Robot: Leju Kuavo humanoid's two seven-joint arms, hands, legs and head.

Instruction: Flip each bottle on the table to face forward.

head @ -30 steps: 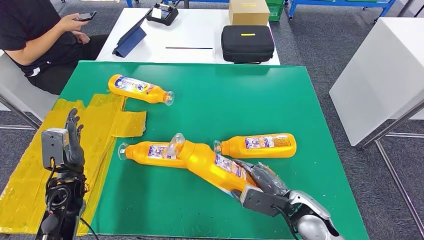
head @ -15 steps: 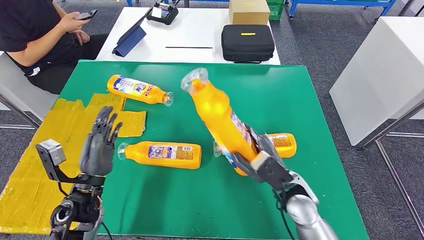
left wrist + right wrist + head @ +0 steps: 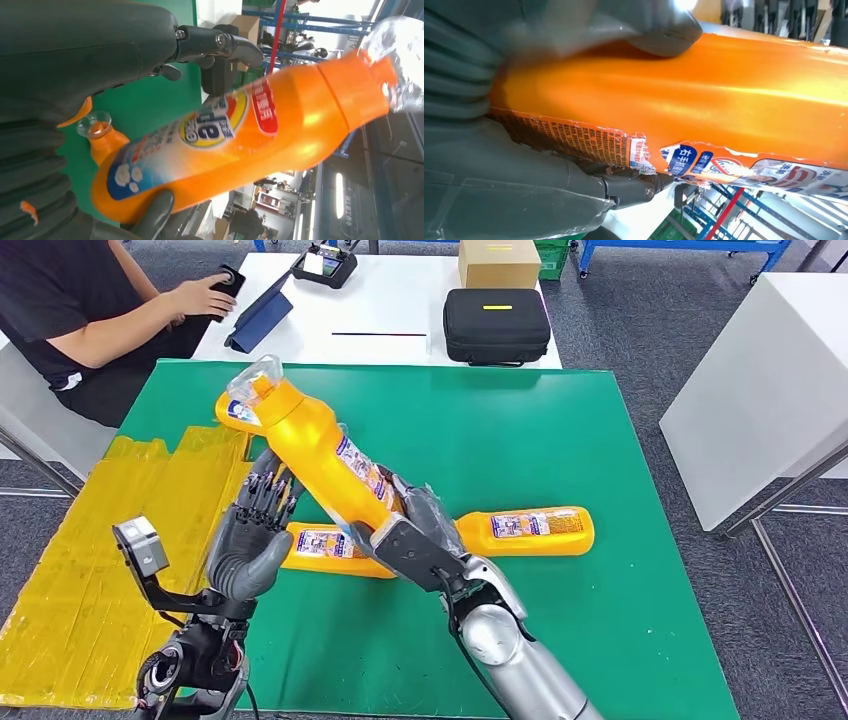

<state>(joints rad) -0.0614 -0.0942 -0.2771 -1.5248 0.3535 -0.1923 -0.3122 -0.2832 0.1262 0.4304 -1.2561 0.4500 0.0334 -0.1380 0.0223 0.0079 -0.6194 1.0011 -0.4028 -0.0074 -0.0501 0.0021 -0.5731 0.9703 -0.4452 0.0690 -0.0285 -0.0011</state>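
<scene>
My right hand (image 3: 420, 537) grips an orange bottle (image 3: 320, 455) by its lower body and holds it tilted above the green table (image 3: 560, 440), clear cap (image 3: 255, 380) up and to the far left. The right wrist view shows the bottle (image 3: 724, 100) and its torn label. My left hand (image 3: 250, 540) is raised beside the bottle, fingers spread, with the bottle (image 3: 240, 135) in front of its open palm side. A second bottle (image 3: 318, 545) lies flat under both hands, a third (image 3: 530, 528) lies to the right, and another (image 3: 228, 412) lies far left, mostly hidden.
A yellow plastic sheet (image 3: 100, 540) hangs over the table's left edge. A person (image 3: 90, 310) sits at the back left holding a phone. Behind stands a white table with a black case (image 3: 497, 325) and a cardboard box (image 3: 498, 262). Another white table (image 3: 760, 370) stands at right.
My right hand lifted the bottle off the table and swung it up and leftward. My left hand rose and moved in beside it. The person's arm reached onto the white table.
</scene>
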